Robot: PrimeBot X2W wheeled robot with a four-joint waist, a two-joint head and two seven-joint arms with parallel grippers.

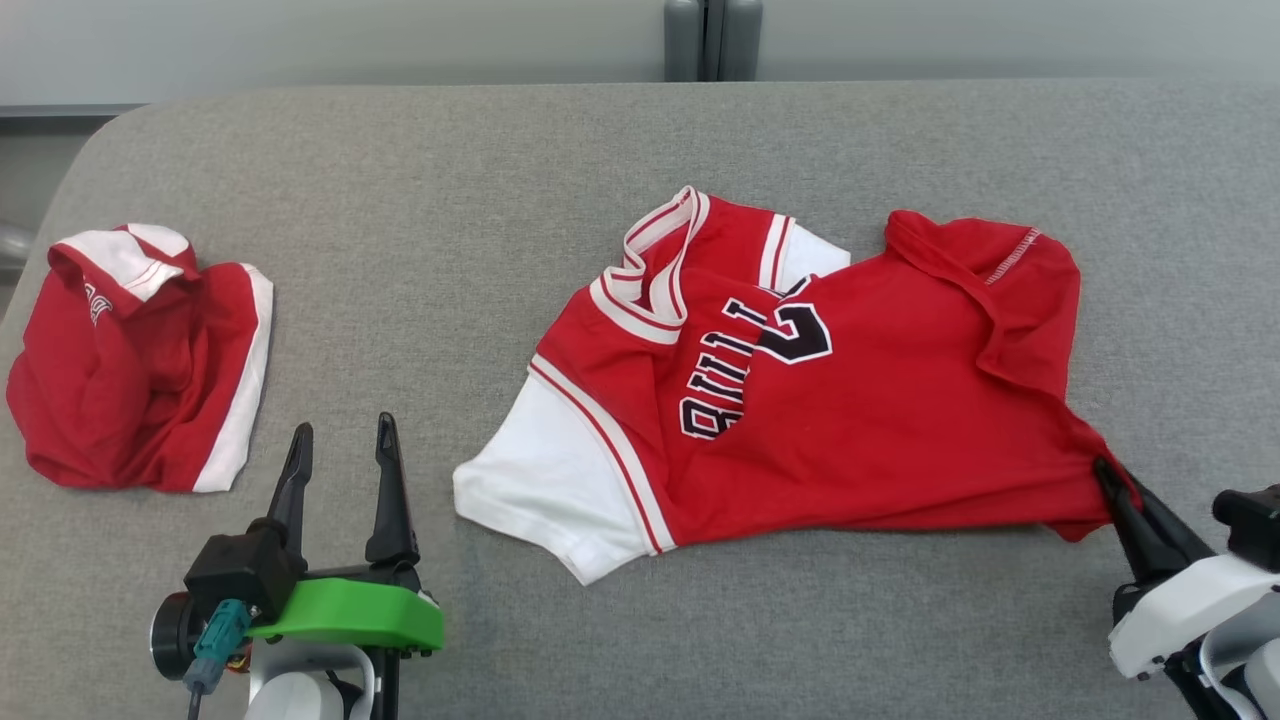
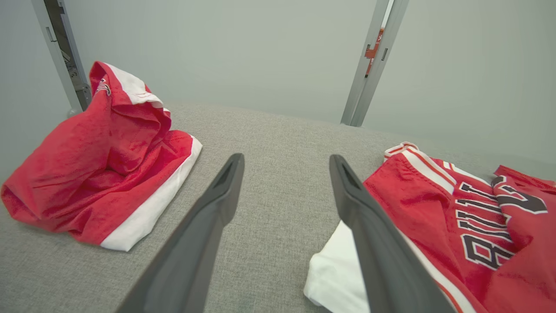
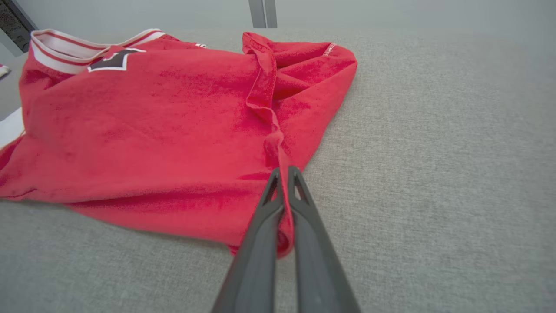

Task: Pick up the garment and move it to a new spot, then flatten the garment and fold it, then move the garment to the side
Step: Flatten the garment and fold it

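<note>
The garment (image 1: 830, 400) is a red jersey with white sleeves and black lettering, lying rumpled and partly folded over itself on the grey cloth table. My right gripper (image 1: 1108, 478) is shut on its lower right corner; in the right wrist view the red hem (image 3: 271, 143) runs pinched between the closed fingers of the right gripper (image 3: 284, 171). My left gripper (image 1: 342, 438) stands open at the lower left, just left of the jersey's white sleeve (image 2: 334, 274), touching nothing. The left wrist view has the left gripper (image 2: 286, 163) over bare table, with the jersey (image 2: 469, 217) to its right.
A second red and white garment (image 1: 140, 360) lies bunched at the table's left edge, also in the left wrist view as a red heap (image 2: 104, 161). The grey table (image 1: 450, 200) spreads wide around the jersey. A metal post (image 1: 712, 38) stands behind the far edge.
</note>
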